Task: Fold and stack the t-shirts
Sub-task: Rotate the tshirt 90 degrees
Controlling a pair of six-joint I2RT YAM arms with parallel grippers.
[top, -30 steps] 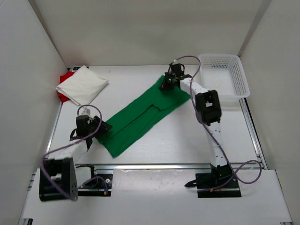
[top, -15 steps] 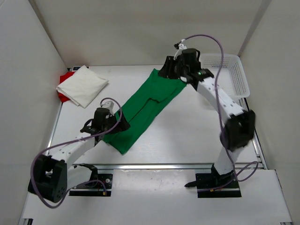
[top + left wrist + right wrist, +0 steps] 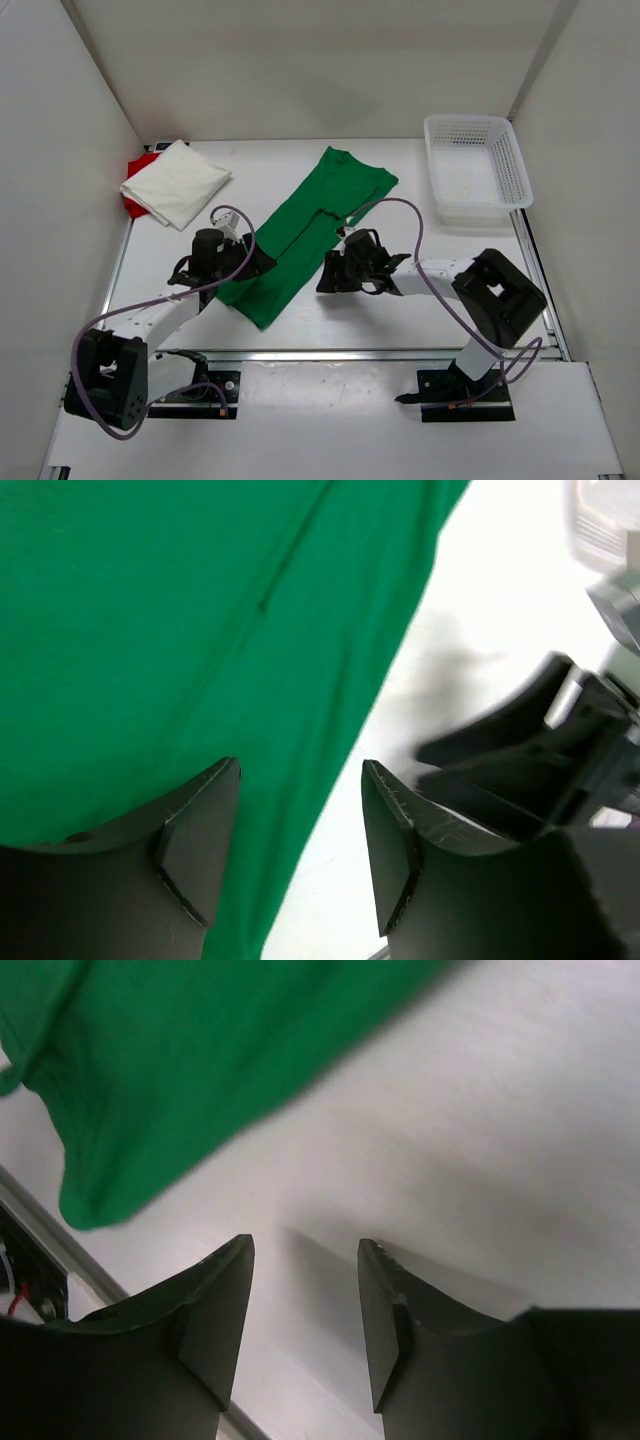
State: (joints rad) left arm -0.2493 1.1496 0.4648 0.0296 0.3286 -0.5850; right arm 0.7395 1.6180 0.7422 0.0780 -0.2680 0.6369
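Nearest, the left gripper point(image 3: 300, 772) hung with its fingers spread over the near end of the green t-shirt point(image 3: 300, 230), hardly moved from a moment before. The right gripper point(image 3: 305, 1250), earlier up at the shirt's far end, had swung back low over the table point(image 3: 400, 320), its arm stretched leftward and fingers spread above bare surface beside the shirt's right edge. The shirt lay as a long diagonal strip. Far left, the folded white t-shirt point(image 3: 178, 182) rested on the red t-shirt point(image 3: 137, 168); far right stood a basket point(image 3: 520, 178).

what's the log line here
green shirt: long strip | left gripper: open over its edge | right gripper: open beside it | white shirt: on red shirt
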